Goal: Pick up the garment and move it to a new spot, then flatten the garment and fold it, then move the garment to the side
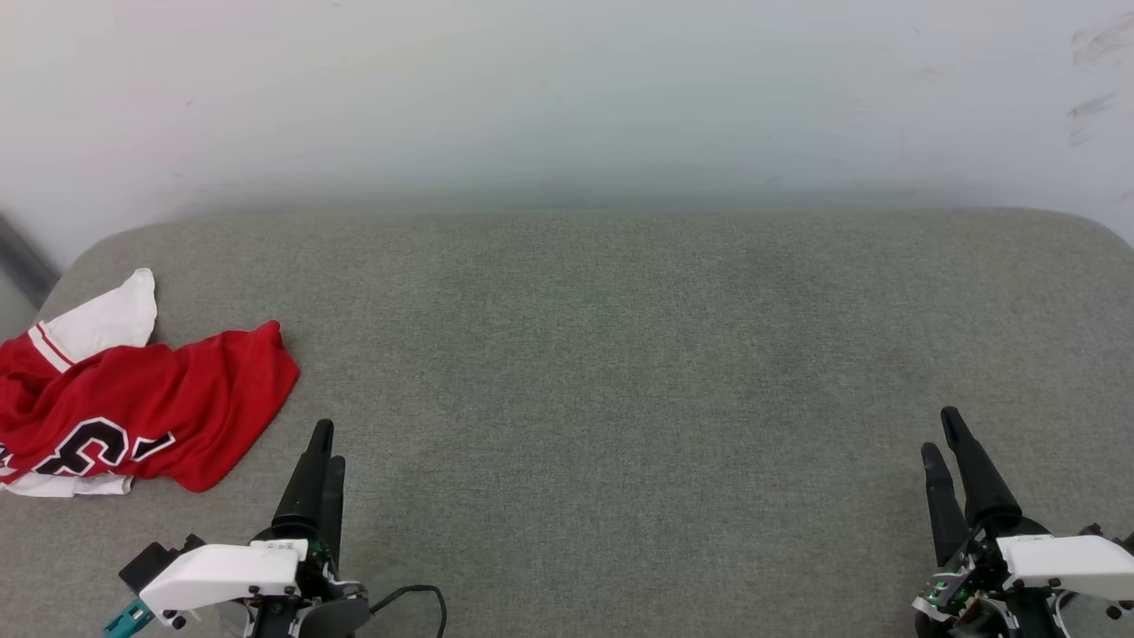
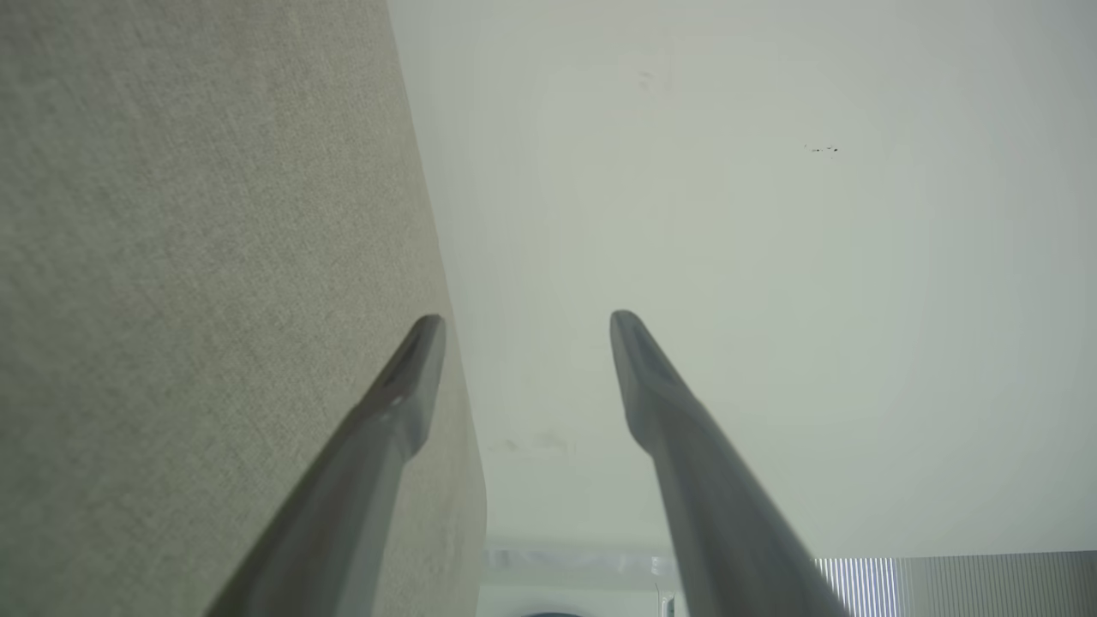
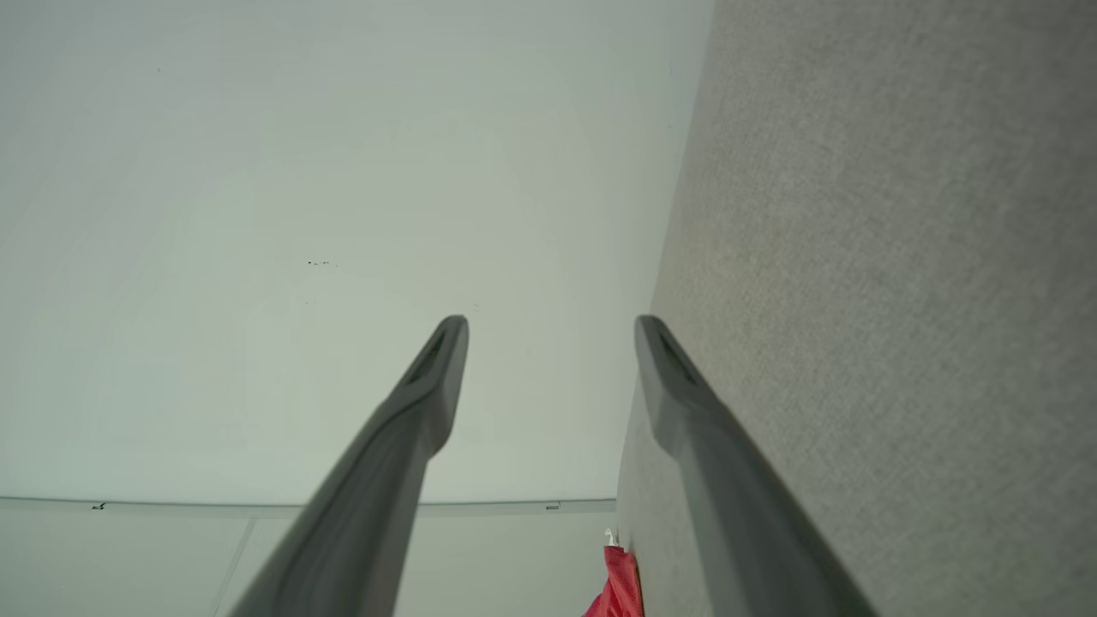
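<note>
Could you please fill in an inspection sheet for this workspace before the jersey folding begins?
Surface: table with a grey woven-fabric top and rounded far corners; no stains seen.
Job's things: garment, a red jersey crumpled in a heap at the left edge, white sleeve toward the wall, black numerals partly showing; not flattened or folded.
Clutter: nothing seen.
Grippers: left gripper and right gripper sit near the front edge, jaws open, holding nothing; the left one is beside the garment, apart from it.
Cables: black cable looping by the left gripper's base.
Surroundings: pale wall behind, scuff marks at its upper right.
</note>
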